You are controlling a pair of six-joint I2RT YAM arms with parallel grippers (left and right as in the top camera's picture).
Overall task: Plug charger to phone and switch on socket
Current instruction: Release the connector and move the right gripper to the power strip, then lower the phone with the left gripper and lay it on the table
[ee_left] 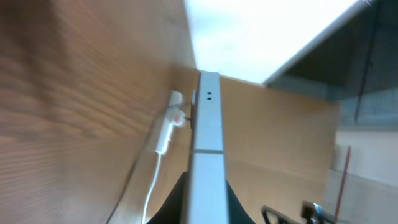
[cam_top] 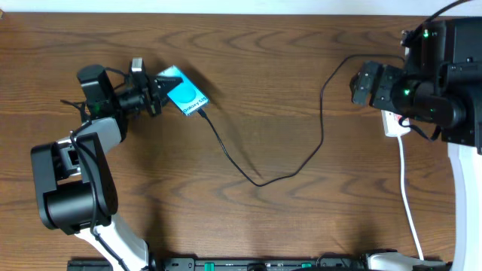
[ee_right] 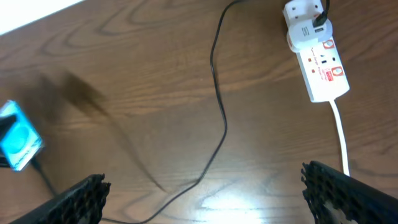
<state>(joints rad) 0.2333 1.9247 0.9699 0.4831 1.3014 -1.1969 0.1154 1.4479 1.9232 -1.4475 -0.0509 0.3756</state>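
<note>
My left gripper [cam_top: 160, 92] is shut on the phone [cam_top: 186, 95], whose cyan screen faces up at the table's back left. In the left wrist view the phone [ee_left: 207, 143] stands edge-on between the fingers [ee_left: 206, 208]. The charger, a thin black cable [cam_top: 260, 182], runs from the phone's lower right end in a loop across the table to the socket [cam_top: 392, 124], a white strip mostly hidden under my right arm. My right gripper [cam_top: 358, 83] is open and empty above the table, left of the socket [ee_right: 318, 61]. The phone also shows in the right wrist view [ee_right: 17, 140].
The socket's white cord [cam_top: 407, 192] runs towards the table's front right. A white adapter with a black plug [ee_right: 314, 15] sits at the socket's top end. The socket also shows far off in the left wrist view [ee_left: 168, 127]. The table is dark wood [cam_top: 301, 226].
</note>
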